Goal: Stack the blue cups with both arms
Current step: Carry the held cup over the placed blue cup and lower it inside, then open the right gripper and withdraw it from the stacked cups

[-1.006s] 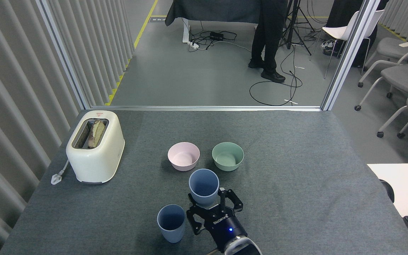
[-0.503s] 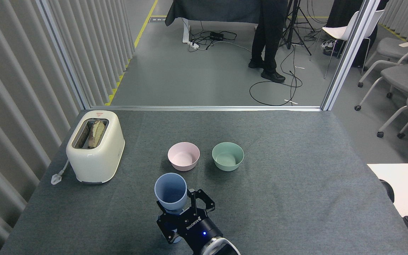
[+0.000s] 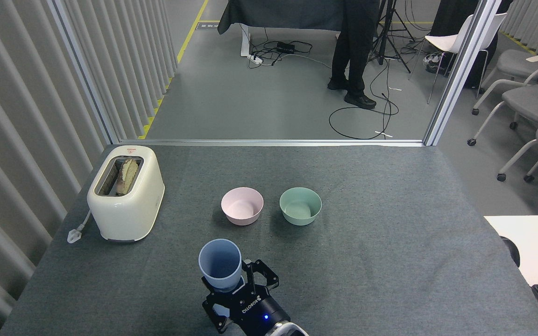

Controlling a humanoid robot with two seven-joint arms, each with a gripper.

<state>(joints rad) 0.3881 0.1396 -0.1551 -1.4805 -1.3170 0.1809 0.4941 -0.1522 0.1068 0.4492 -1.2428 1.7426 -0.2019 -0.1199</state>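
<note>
Head view: right gripper (image 3: 237,289), fingers pinching a blue cup (image 3: 220,264) held upright near the table's (image 3: 390,242) front edge. Second cup hidden beneath it; best lowered straight, rims aligned. Left gripper out of view. Beyond, well apart: pink bowl (image 3: 242,206), green bowl (image 3: 300,206), toaster (image 3: 125,192) far left. Nothing blocking.

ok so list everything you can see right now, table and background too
blue cup: one visible, pale grey-blue, held upright at the near table edge; second cup not visible
pink bowl: one, mid-table
green bowl: one, right of the pink
toaster: one, cream, far left, bread in slot
table: one, grey
chairs: several, grey and white, right background
person: one, dark legs only, beyond the table
right gripper: black, shut on the cup
left gripper: not in view
</note>
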